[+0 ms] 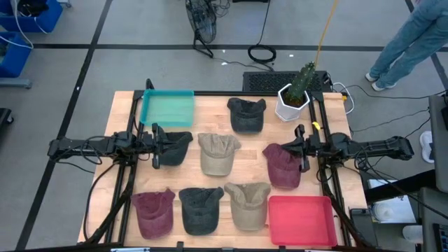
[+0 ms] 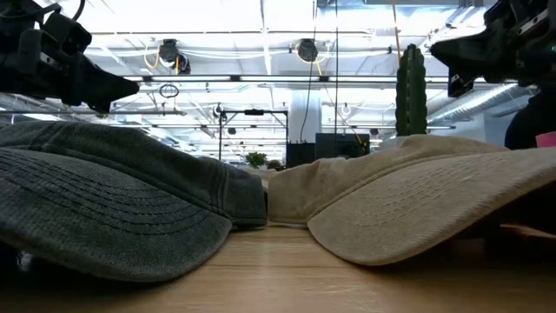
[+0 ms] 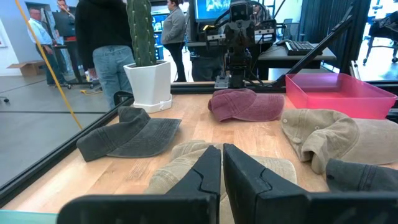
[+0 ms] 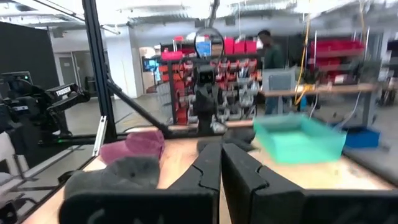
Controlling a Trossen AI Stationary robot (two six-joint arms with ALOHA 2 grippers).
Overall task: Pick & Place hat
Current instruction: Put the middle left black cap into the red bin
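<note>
Several caps lie flat on the wooden table. A dark grey cap [image 1: 178, 145] lies under my left gripper [image 1: 158, 145], beside a beige cap [image 1: 218, 153]. A maroon cap [image 1: 283, 166] lies under my right gripper [image 1: 302, 150]. Another dark grey cap [image 1: 246, 114] lies at the far side. Along the near edge lie a maroon cap [image 1: 154, 212], a dark grey cap [image 1: 201, 209] and a beige cap [image 1: 247, 204]. Both grippers are shut, empty and held above the caps, as the left wrist view [image 3: 221, 155] and the right wrist view [image 4: 221, 152] show.
A teal tray [image 1: 168, 108] sits at the far left corner and a red tray [image 1: 301, 220] at the near right corner. A potted cactus [image 1: 295, 98] stands at the far right. People stand in the room beyond the table.
</note>
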